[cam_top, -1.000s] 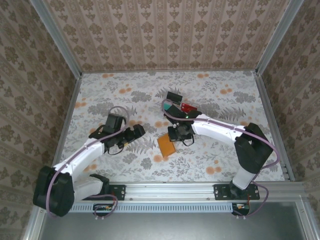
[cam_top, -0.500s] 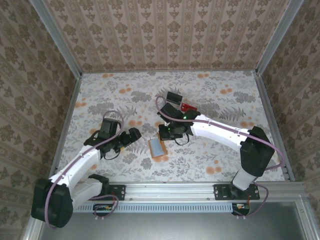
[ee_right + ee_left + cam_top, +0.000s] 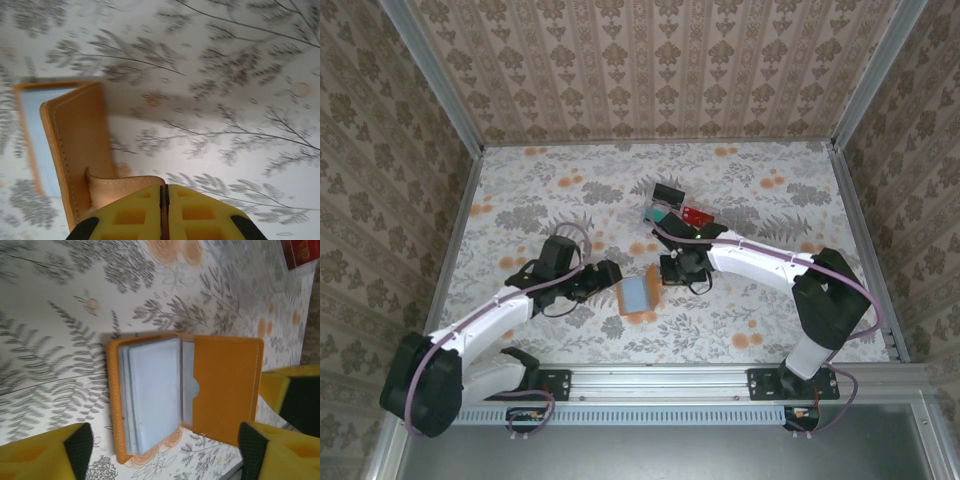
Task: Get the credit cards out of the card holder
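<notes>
Card holder (image 3: 638, 297) lies open mid-table (image 3: 770, 180), grey pockets (image 3: 152, 390) up, between my grippers. It looks thin, light and floppy, with slick sleeves, so grab a cover (image 3: 225, 385) edge, not the plastic. My right gripper (image 3: 164, 192) is closed flat, seemingly pinching that cover's edge. My left gripper (image 3: 162, 440) is spread wide over the holder, holding nothing. Black card (image 3: 668, 192), teal card (image 3: 660, 213) and red card (image 3: 697, 214) lie beyond it. A second ago the holder showed orange, shut. Now it is open and my left gripper is closer.
</notes>
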